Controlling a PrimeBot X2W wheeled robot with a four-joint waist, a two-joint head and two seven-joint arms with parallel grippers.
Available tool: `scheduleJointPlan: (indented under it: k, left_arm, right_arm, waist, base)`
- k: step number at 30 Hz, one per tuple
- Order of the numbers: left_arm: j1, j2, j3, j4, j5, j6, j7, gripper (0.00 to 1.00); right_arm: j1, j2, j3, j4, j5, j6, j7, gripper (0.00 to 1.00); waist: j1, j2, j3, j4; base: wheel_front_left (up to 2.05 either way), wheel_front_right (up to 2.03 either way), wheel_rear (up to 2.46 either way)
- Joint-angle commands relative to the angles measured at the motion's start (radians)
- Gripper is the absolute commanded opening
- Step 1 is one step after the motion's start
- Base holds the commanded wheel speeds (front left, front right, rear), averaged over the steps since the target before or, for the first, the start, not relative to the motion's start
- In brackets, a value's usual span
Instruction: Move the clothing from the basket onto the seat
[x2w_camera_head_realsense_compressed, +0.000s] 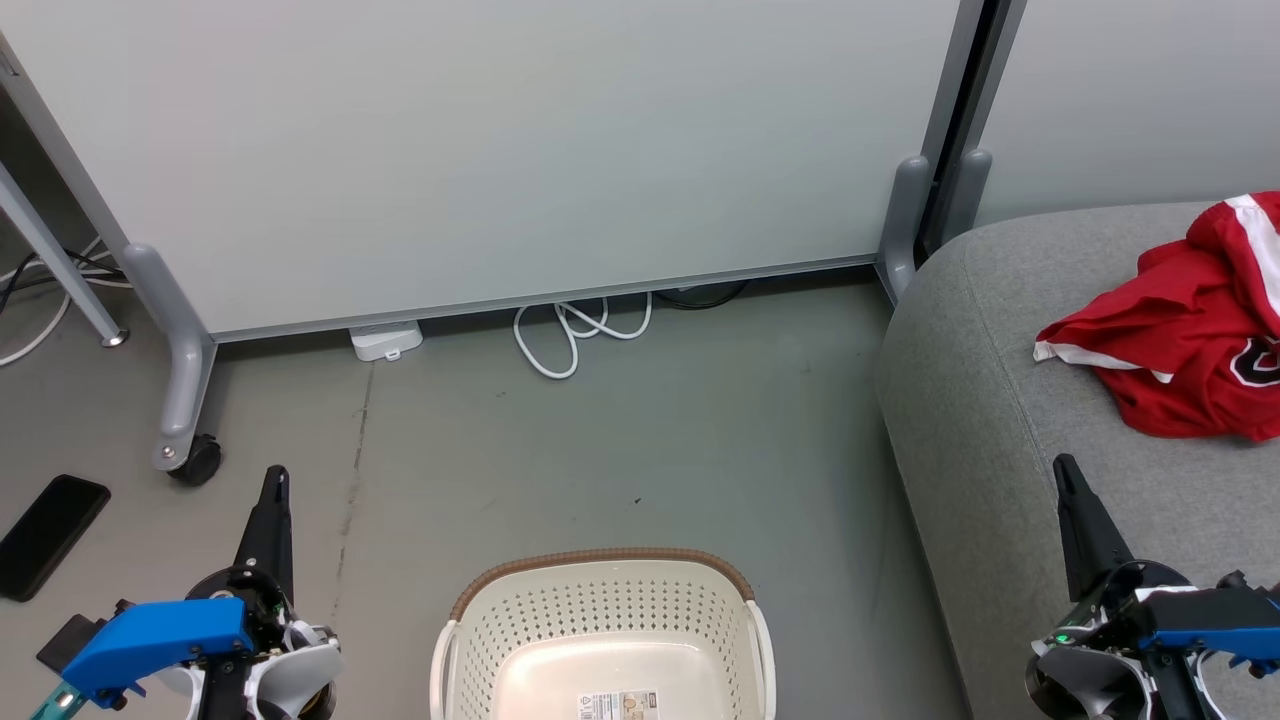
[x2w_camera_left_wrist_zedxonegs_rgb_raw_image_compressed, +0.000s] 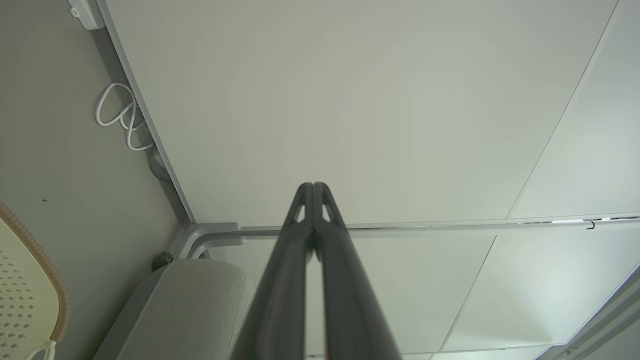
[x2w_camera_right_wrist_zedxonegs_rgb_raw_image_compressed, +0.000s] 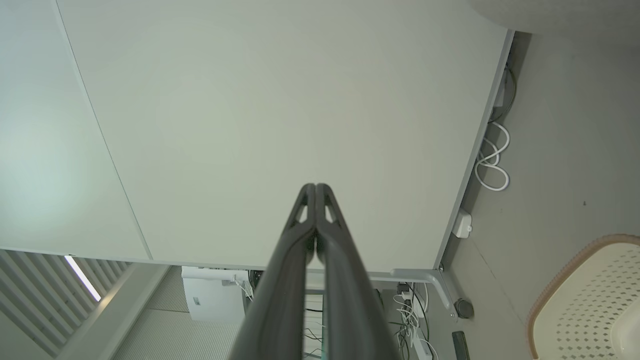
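**Head view.** The clothing (x2w_camera_head_realsense_compressed: 1190, 340), red fabric with white stripes and part of a black-and-white marking, is seen crumpled on the seat (x2w_camera_head_realsense_compressed: 990, 400), to the right of and beyond the basket (x2w_camera_head_realsense_compressed: 600, 556). The heap is cut off by the right edge, so jersey and shorts cannot be told apart. The basket, cream-white and perforated with a brown woven-look rim, is cropped by the bottom edge; its pale floor with a printed label is exposed. The left gripper (x2w_camera_head_realsense_compressed: 275, 478) is held about level to the left of the basket, and the right gripper (x2w_camera_head_realsense_compressed: 1066, 472) to its right, seen against the seat. Each pair of dark fingers is pressed together, with nothing between them.

**Left wrist view.** The left gripper (x2w_camera_left_wrist_zedxonegs_rgb_raw_image_compressed: 313, 187) is shown with tips joined, pointed at a pale partition panel (x2w_camera_left_wrist_zedxonegs_rgb_raw_image_compressed: 350, 100). A slice of the basket (x2w_camera_left_wrist_zedxonegs_rgb_raw_image_compressed: 47, 265) is caught at the lower left, with the rounded end of the seat (x2w_camera_left_wrist_zedxonegs_rgb_raw_image_compressed: 190, 305) beside it.

**Right wrist view.** The right gripper (x2w_camera_right_wrist_zedxonegs_rgb_raw_image_compressed: 316, 188) is likewise shown closed on nothing. A corner of the basket (x2w_camera_right_wrist_zedxonegs_rgb_raw_image_compressed: 565, 260) is cropped at the lower right, and a looped white cable (x2w_camera_right_wrist_zedxonegs_rgb_raw_image_compressed: 492, 165) is seen on the floor beyond it.
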Motion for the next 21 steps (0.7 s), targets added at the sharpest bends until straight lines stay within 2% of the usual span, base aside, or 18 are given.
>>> scheduleJointPlan:
  k: [1,21]
  left_arm:
    - [-0.010,-0.001,0.003,-0.003,-0.002,-0.009,0.004,0.00]
    - [-0.010,-0.001,0.003,-0.004,-0.002,-0.009,0.004,0.00]
  right_arm:
    - [-0.011,-0.004,-0.001,-0.002,0.002,0.001,0.003,0.00]
    - [-0.011,-0.004,-0.001,-0.002,0.002,0.001,0.003,0.00]
  waist:
    - [0.0000,0.0000,0.000,0.000]
    - [0.0000,0.0000,0.000,0.000]
  base:
    - [0.00,0.00,0.00]
    - [0.00,0.00,0.00]
